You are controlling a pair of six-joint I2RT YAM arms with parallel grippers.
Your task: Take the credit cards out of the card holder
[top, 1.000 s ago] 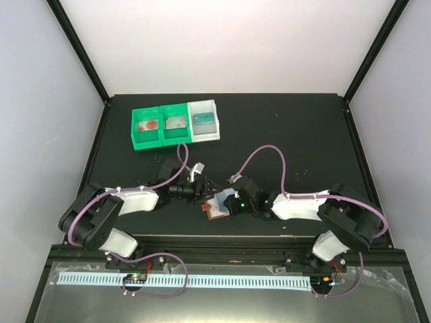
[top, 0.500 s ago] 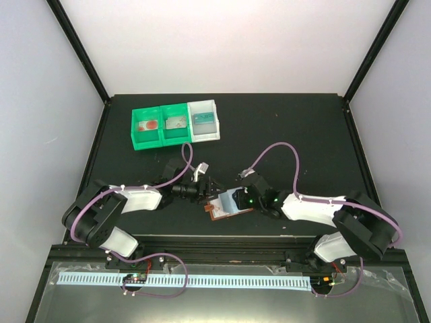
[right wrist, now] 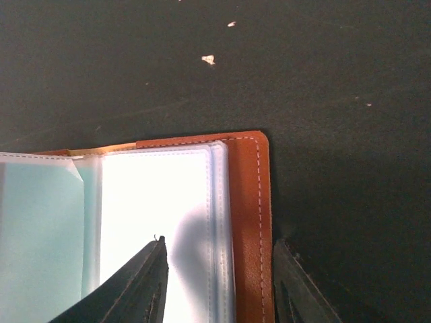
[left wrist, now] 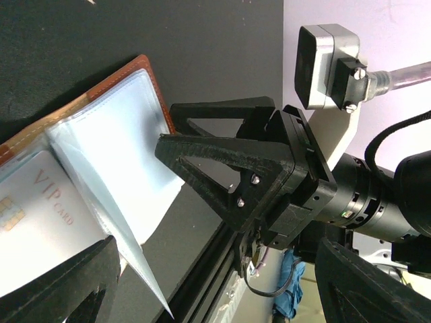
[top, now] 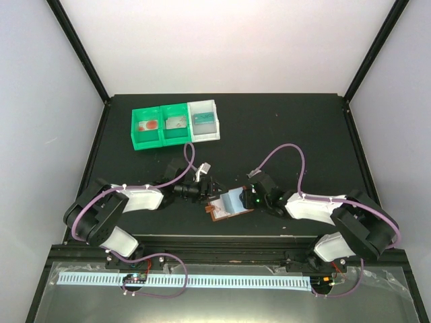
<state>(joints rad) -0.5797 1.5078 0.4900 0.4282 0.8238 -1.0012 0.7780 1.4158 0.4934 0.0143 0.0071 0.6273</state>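
The brown card holder (top: 227, 204) lies open on the black table between my two grippers, its pale blue clear pockets facing up. In the left wrist view its brown edge (left wrist: 147, 66) and clear pockets show, and a whitish credit card (left wrist: 40, 212) printed "VIP card" with a chip sits in a pocket; one clear leaf stands up. My left gripper (top: 206, 188) is open (left wrist: 215, 269) at the holder's left end, holding nothing. My right gripper (top: 254, 199) is open (right wrist: 219, 249), one finger over the clear pocket (right wrist: 155, 202), the other on the table beside the brown edge (right wrist: 259, 202).
Two green bins (top: 158, 126) and a white bin (top: 204, 120) stand side by side at the back left, each with small items inside. The table's front rail runs just in front of the holder. The right gripper's black finger frame (left wrist: 236, 161) fills the left wrist view's middle.
My right gripper has drawn back to the right, off the middle of the holder to its right edge. The holder now lies open with its blue pockets showing. The left gripper shifted slightly.
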